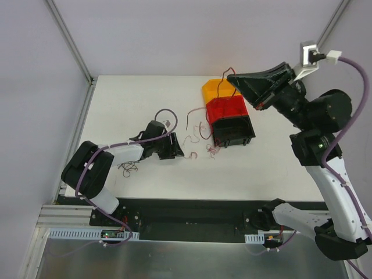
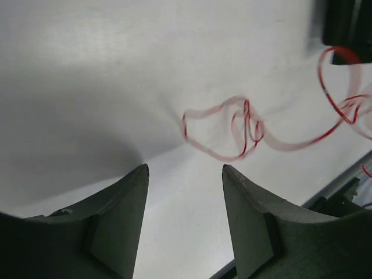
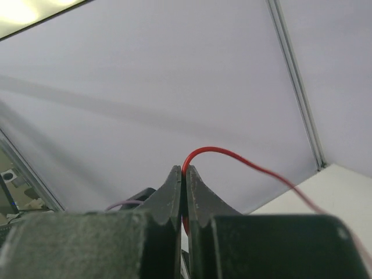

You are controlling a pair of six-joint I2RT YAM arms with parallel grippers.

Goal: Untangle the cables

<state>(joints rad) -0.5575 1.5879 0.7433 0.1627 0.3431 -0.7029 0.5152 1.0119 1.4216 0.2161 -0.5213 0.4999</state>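
Left hand, parted, low on desk; curly cables lay just ahead, toward right edge. Right hand gripped 1 red cable, high near far-right corner.

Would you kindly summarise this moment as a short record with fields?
Left gripper: open, low over the white table, holding nothing
Curly red wire: on the table, just ahead of that gripper
Right gripper: raised, shut on thin red wire
Bins: orange plastic bin, red plastic bin, black plastic bin, in a row
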